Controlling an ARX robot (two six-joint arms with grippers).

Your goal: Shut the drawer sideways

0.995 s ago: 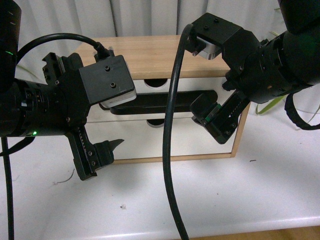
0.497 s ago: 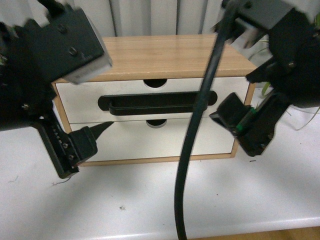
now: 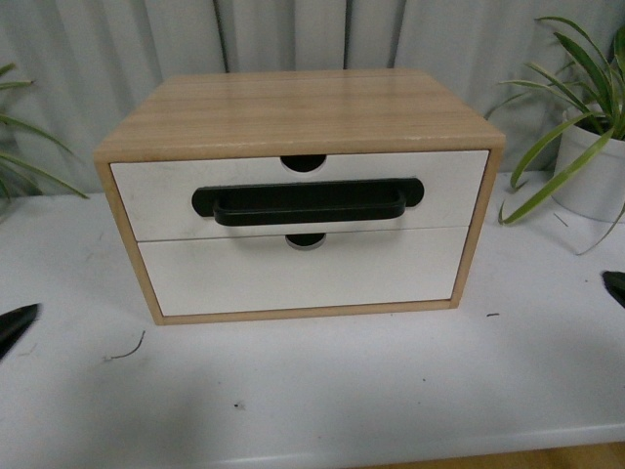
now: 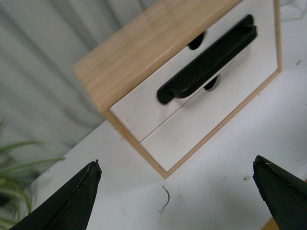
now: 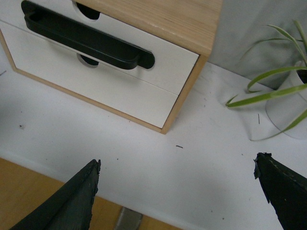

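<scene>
**Hands wide, drawer flush**

Your left hand and right hand gape wide above the white worktop, holding nothing. Beyond them the drawer, black bar handle across it, sits flush in the wooden cabinet's upper slot.

White table, grey curtain behind, potted plant at the right.

front head-on, wrist views oblique, sharing drawer
</scene>
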